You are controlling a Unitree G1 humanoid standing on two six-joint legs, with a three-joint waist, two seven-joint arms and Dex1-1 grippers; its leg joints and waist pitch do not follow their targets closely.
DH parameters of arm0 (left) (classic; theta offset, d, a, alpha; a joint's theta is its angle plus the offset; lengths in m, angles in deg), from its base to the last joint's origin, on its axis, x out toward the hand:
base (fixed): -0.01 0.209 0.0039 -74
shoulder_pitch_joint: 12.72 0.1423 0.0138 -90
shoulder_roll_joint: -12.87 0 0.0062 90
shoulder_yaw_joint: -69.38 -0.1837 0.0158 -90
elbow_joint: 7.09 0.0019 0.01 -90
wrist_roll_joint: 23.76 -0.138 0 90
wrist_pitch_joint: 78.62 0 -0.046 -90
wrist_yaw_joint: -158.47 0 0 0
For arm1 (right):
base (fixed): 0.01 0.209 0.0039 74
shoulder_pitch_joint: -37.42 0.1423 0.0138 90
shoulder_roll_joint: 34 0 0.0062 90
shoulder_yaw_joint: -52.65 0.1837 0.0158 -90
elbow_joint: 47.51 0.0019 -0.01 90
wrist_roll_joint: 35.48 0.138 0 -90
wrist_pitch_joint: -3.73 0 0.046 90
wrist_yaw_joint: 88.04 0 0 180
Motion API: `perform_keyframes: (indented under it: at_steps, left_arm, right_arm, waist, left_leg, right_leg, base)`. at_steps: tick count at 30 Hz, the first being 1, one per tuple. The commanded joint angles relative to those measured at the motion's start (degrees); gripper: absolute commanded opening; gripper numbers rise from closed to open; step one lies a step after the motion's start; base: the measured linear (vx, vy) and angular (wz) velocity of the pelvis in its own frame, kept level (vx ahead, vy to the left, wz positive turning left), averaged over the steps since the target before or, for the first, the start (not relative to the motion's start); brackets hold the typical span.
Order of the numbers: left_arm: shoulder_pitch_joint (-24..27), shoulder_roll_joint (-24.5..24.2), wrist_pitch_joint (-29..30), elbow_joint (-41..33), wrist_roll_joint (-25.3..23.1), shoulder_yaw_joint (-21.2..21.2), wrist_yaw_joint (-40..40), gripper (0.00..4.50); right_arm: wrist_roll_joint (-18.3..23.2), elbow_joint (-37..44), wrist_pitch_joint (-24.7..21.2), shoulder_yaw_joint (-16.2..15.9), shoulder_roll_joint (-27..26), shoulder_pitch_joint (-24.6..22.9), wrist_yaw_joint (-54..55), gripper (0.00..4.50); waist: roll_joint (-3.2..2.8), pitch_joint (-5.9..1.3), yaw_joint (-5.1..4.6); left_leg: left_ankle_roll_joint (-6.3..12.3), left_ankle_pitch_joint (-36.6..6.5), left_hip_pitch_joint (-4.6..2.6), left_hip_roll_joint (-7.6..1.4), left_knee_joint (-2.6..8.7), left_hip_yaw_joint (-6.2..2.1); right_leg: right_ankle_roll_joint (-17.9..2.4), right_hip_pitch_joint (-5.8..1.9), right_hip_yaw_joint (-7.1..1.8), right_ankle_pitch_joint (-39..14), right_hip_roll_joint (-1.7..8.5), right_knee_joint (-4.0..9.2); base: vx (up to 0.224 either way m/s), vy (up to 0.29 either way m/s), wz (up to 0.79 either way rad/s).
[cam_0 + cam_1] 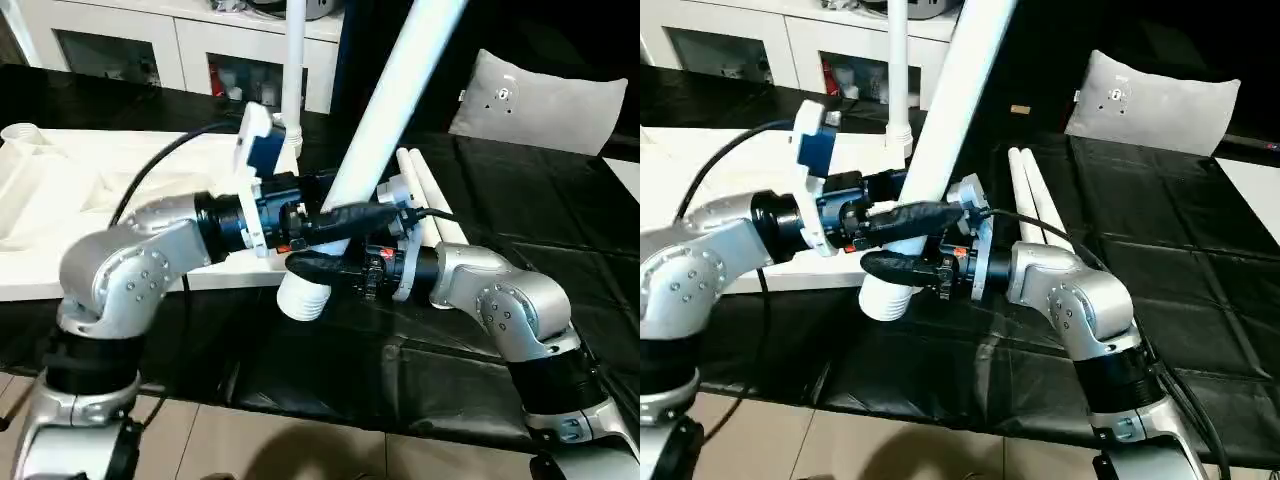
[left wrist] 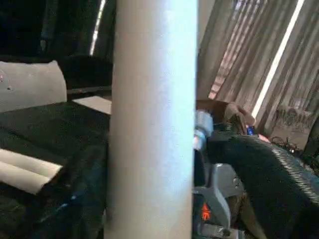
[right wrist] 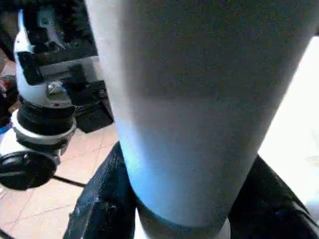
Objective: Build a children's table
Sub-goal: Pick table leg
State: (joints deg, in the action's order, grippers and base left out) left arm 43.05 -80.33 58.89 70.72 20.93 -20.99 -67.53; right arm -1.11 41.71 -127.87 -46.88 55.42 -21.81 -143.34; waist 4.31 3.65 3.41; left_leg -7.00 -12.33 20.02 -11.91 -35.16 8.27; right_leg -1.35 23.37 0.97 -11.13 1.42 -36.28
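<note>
black fingers of the right gripper (image 1: 902, 250) pinch the tilted leg (image 1: 940, 130) just above its ribbed lower end, one finger on the near side and one on the far side. left gripper (image 1: 318, 225) sits at the same spot from the left; whether its fingers press the tube or stand clear, i cannot tell. one leg (image 1: 294, 70) stands already socketed in the white table top (image 1: 90, 200) to the left, and two spare legs (image 1: 1035, 205) lie on the dark cloth to the right. next (my guess): keep the right grip firm, carry the ribbed end over an open corner socket, bring the tube upright, then push.
</note>
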Motion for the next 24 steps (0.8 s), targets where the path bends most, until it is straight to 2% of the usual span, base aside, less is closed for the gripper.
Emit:
perform_keyframes:
  at_steps: [1, 3, 5, 8, 9, 10, 12, 13, 16, 20, 21, 22, 24]
  left_arm:
    - [-0.64, 2.50, -2.42, -1.47, 2.78, 2.31, -0.09, 4.26]
    - [-0.57, 3.57, -2.23, -1.06, 4.27, 3.66, 0.72, 4.36]
    - [-0.61, 6.25, -2.82, -0.35, 6.98, 6.74, 3.16, 4.37]
    - [-0.68, 6.73, -2.90, -0.18, 7.51, 7.38, 3.79, 4.37]
    - [-0.97, 7.62, -3.47, 0.32, 8.01, 8.38, 5.43, 4.37]
    - [-1.12, 7.89, -3.63, 0.53, 8.08, 8.70, 6.00, 4.37]
    - [-2.11, 8.96, -3.90, 2.08, 6.53, 9.70, 9.77, 4.37]
    - [-2.90, 9.48, -4.69, 3.82, 3.57, 9.73, 12.62, 4.37]
    - [-3.97, 10.32, -5.64, 6.52, 1.41, 10.53, 16.49, 4.37]
    - [-6.47, 11.45, -9.26, 13.47, -3.03, 12.78, 25.83, 4.37]
    - [-6.84, 11.45, -9.57, 14.36, -3.55, 13.01, 26.96, 4.37]
    - [-6.96, 11.01, -9.21, 14.36, -4.04, 12.24, 26.45, 4.37]
    - [-6.90, 10.74, -8.65, 13.73, -4.54, 11.18, 25.73, 4.37]
  right_arm:
    - [-1.39, -1.80, -0.94, 0.04, 0.41, -1.07, 2.39, 1.91]
    - [-1.40, -1.70, -0.83, 0.04, 0.40, -1.20, 2.44, 1.91]
    - [-1.44, -1.49, 0.12, 0.47, -0.13, -1.53, 3.16, 1.91]
    - [-1.39, -1.48, 0.25, 0.65, -0.40, -1.57, 3.45, 1.91]
    - [-1.48, -1.41, 0.68, 1.30, -1.11, -1.61, 4.31, 1.91]
    - [-1.46, -1.39, 0.76, 1.57, -1.37, -1.60, 4.71, 1.91]
    - [-1.75, -1.09, 1.18, 2.18, -2.11, -1.48, 6.16, 1.90]
    - [-2.64, -0.82, 1.72, 1.95, -2.17, -1.28, 7.33, 1.90]
    - [-2.89, -0.72, 1.69, 1.81, -2.25, -1.09, 7.96, 1.90]
    - [-4.67, -0.75, 3.18, 0.42, -1.54, -0.93, 7.65, 1.90]
    - [-4.95, -0.81, 3.68, 0.25, -1.58, -0.95, 7.66, 1.90]
    - [-5.71, -0.84, 4.69, -0.23, -1.46, -1.02, 7.62, 1.90]
    - [-6.14, -0.88, 5.14, -0.51, -1.37, -1.07, 7.66, 1.90]
  waist:
    - [-0.81, -4.15, 0.02]
    - [-0.66, -4.19, 0.10]
    - [-0.76, -4.19, 0.18]
    - [-0.68, -4.15, 0.08]
    - [-0.91, -4.15, 0.10]
    - [-0.83, -4.13, 0.00]
    - [-0.90, -4.14, -0.07]
    - [-0.97, -4.15, -0.07]
    - [-0.95, -4.15, -0.02]
    - [-0.93, -4.20, -0.02]
    - [-1.13, -4.24, 0.01]
    - [-0.97, -4.30, 0.04]
    - [-1.09, -4.30, 0.00]
  left_leg:
    - [-0.44, -0.15, 0.40, -0.37, 3.78, 0.94]
    - [-0.46, -0.11, 0.47, -0.24, 3.71, 0.98]
    - [-0.53, -0.45, 0.48, -0.22, 3.71, 0.90]
    - [-0.35, -1.26, 0.44, -0.26, 3.78, 0.89]
    - [-0.39, -1.41, 0.38, -0.28, 3.78, 0.87]
    - [-0.48, -1.35, 0.43, -0.32, 3.77, 0.91]
    - [-0.59, -1.71, 0.39, -0.33, 3.75, 0.87]
    - [-0.52, -1.95, 0.32, -0.33, 3.79, 0.81]
    - [-0.52, -1.95, 0.30, -0.31, 3.77, 0.78]
    - [-0.34, -1.78, 0.43, -0.18, 3.72, 0.65]
    - [-0.28, -1.96, 0.36, -0.16, 3.68, 0.61]
    - [-0.28, -1.55, 0.38, -0.26, 3.67, 0.60]
    - [-0.33, -1.16, 0.30, -0.35, 3.68, 0.61]
  right_leg:
    - [-10.54, -4.15, -2.15, -2.14, 4.25, 3.33]
    - [-10.91, -4.26, -2.16, -1.50, 4.22, 3.37]
    - [-11.05, -4.27, -2.10, -1.53, 4.23, 3.34]
    - [-10.82, -4.21, -2.08, -2.80, 4.17, 3.51]
    - [-10.78, -4.15, -2.08, -3.04, 4.20, 3.49]
    - [-10.84, -4.14, -2.12, -2.99, 4.21, 3.52]
    - [-10.73, -4.15, -2.06, -3.05, 4.15, 3.61]
    - [-10.06, -4.13, -2.05, -3.80, 4.08, 3.69]
    - [-9.41, -4.19, -2.06, -4.39, 4.12, 3.77]
    - [-8.74, -4.31, -2.03, -4.06, 4.04, 3.92]
    - [-8.52, -4.29, -2.04, -4.45, 4.11, 3.92]
    - [-8.54, -4.25, -2.02, -4.31, 4.21, 3.87]
    - [-9.22, -4.13, -2.01, -3.54, 4.23, 3.71]
  base:
    - [0.000, 0.000, 0.00]
    - [0.000, 0.000, 0.00]
    - [0.000, 0.000, 0.00]
    - [0.000, 0.000, 0.00]
    - [0.000, 0.000, 0.00]
    - [0.000, 0.000, 0.00]
    - [0.000, 0.000, 0.00]
    - [0.000, 0.000, 0.00]
    - [0.000, 0.000, 0.00]
    - [0.000, 0.000, 0.00]
    - [0.000, 0.000, 0.00]
    - [0.000, 0.000, 0.00]
    - [0.000, 0.000, 0.00]
